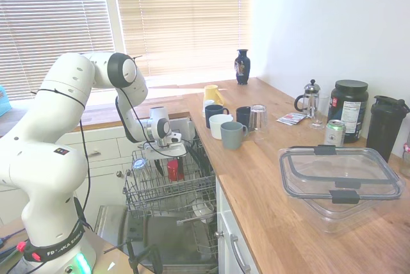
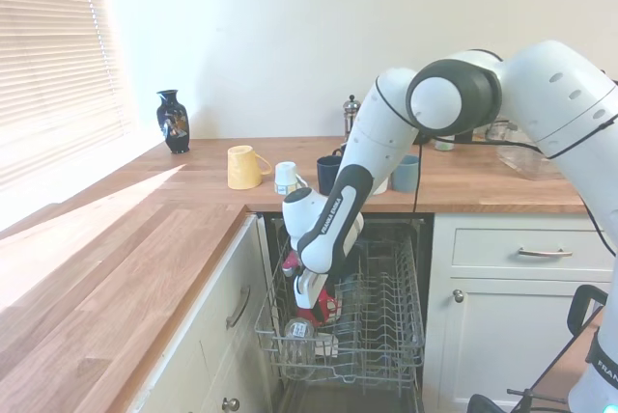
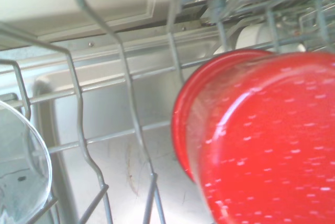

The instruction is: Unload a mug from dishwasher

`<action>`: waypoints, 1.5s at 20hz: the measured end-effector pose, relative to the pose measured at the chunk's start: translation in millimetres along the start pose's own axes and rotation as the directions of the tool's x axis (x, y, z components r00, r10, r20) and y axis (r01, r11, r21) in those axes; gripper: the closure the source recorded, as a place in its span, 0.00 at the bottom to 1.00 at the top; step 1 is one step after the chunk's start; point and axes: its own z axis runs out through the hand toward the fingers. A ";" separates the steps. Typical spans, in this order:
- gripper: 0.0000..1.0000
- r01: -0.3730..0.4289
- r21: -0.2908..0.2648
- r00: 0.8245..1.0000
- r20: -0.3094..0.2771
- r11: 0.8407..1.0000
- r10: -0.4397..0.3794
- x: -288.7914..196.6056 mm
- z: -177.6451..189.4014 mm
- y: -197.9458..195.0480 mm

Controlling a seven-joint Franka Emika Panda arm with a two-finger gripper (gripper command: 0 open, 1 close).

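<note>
Because the small glossy red cylindrical mug (image 1: pixel 172 169) sits deep among the tines of the grey metal wire rack (image 1: pixel 195 192) of the dishwasher (image 2: pixel 417 239), the white arm's gripper (image 1: pixel 168 157) reaches straight down onto it. Its fingers have not clamped it. The wrist view shows a clear glass (image 3: pixel 18 171) just beside the mug.

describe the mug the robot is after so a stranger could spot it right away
Find the dishwasher under the wooden counter, its wire rack pulled out. The mug sits in that rack directly beneath the gripper. It is the only glossy red piece there, next to clear glassware.
</note>
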 end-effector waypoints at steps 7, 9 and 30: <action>0.00 -0.010 0.005 1.000 0.005 1.000 0.010 0.8 14.4 -2.2; 0.00 -0.014 0.007 1.000 0.006 1.000 0.014 1.4 14.9 -2.3; 1.00 -0.048 -0.011 0.999 0.012 0.999 0.049 19.4 16.7 1.0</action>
